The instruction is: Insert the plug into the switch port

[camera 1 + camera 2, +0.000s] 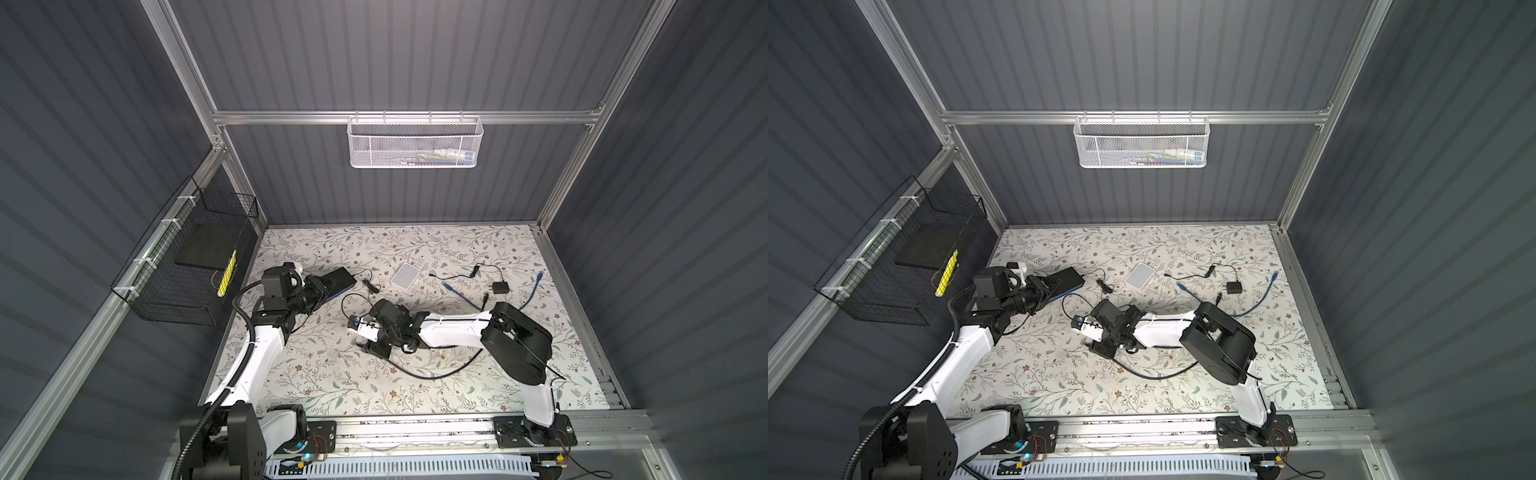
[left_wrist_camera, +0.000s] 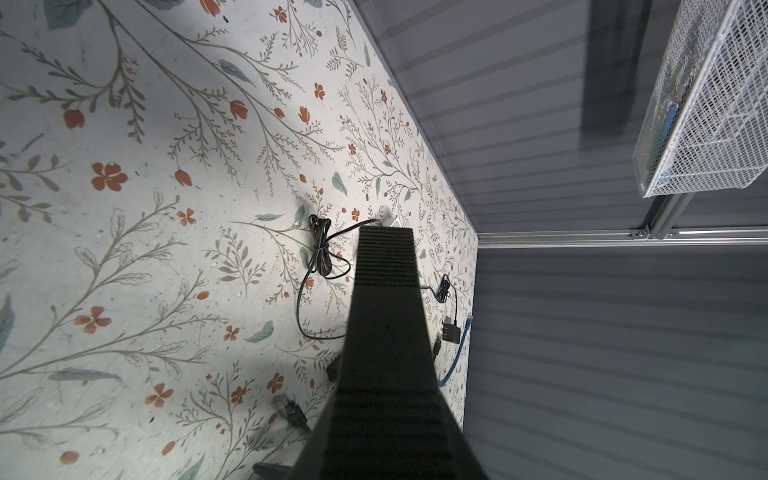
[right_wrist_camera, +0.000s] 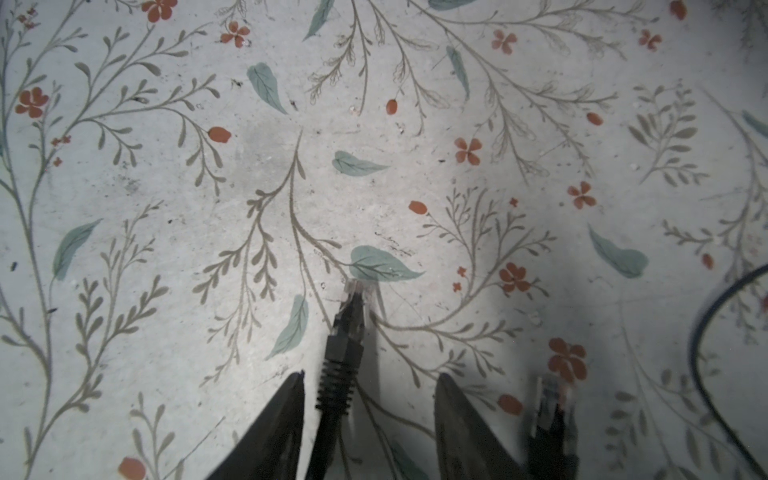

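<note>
Your right fingers [image 3: 282, 419] stand apart, one on each side of the plug [image 3: 351, 316]. They are low over the surface [image 3: 166, 174], but they have not closed on the plug. It lies flat there, with its clear tip pointing away from the fingers. Its black ribbed neck sits in the gap, nearer to one finger than to the other. Just outside the gap there is a second plug [image 3: 552, 415], but it is too blurry to say much about.

Your left fingers [image 1: 323, 286] are closed on the near end of the switch [image 1: 343, 276]. In the left wrist view the switch [image 2: 386, 316] shows as a long dark wedge reaching out from the fingers. In both top views it is at the left side of the surface, apart from the plug. A black cable [image 1: 347, 301] loops on the surface between them. You can see the blue side of the switch in both top views, but the ports are too small to make out.

So you are early in the job. The switch looks held and ready. The plug is not picked up, not carried over, and not in a port. I think most of the work is left — close on the plug's neck, lift it and turn its tip toward the switch. Then line it up with a port and push it in.
</note>
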`<state>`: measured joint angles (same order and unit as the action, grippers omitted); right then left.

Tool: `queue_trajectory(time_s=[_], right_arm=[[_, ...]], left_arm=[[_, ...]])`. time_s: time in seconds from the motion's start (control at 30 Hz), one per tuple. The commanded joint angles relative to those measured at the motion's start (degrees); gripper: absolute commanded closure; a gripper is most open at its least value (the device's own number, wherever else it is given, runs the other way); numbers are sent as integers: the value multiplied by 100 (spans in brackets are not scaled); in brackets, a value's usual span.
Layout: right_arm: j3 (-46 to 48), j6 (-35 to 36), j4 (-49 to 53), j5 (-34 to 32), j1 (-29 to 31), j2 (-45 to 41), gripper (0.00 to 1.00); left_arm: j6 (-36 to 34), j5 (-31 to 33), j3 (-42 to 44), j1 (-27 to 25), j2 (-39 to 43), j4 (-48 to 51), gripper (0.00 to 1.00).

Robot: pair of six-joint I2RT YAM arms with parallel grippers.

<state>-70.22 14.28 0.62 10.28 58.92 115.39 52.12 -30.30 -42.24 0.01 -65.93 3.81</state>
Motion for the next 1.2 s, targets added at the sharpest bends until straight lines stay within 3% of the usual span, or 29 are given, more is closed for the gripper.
queue_trajectory(time_s=[0.0,0.47,0.6,0.83,1.17], right_arm=[[-84,31,-94,76,-20,114,52],[-77,-64,-207,83,-29,211,70],[-73,-102,-226,113,-53,214,81],[150,-541,-631,611,-319,74,95],[709,-1174,-1252,1457,-670,-712,98]], left_arm=[[-130,-178,-100,34,107,-65,100],[-180,-201,-135,34,46,-25,100],[-182,-203,-110,34,61,-23,100],[-173,-195,-70,34,90,-4,100],[-31,-272,7,34,217,-195,100]])
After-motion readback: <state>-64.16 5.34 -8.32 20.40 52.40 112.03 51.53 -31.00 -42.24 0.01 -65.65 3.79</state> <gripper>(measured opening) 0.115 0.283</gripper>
